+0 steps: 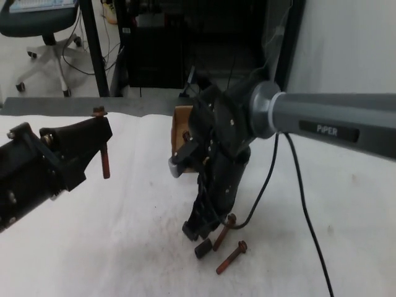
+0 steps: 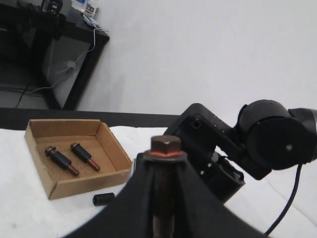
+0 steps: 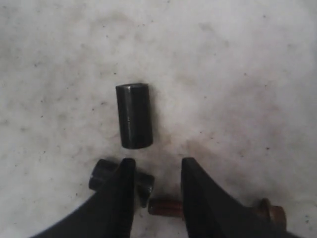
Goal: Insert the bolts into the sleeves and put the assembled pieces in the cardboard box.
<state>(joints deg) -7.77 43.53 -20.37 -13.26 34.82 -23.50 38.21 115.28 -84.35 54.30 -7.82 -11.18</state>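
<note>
High view overlooks bench (image 1: 124,247); wrist views sit close; left shares cardboard box (image 1: 179,125).

Small dark nameplate (image 1: 328,130) with pale lettering, on the right arm's grey forearm (image 1: 371,114)

Far left, 1 office chair (image 1: 43,25) stands on pale floor (image 1: 9,62); a dark rack (image 1: 179,49) occupies the far centre, with a white wall (image 1: 346,49) at far right.

The right arm (image 1: 229,154) hides most of the cardboard box (image 1: 180,124), and the right gripper (image 3: 158,163) covers part of a bolt (image 3: 163,207) and a sleeve (image 3: 100,174).
</note>
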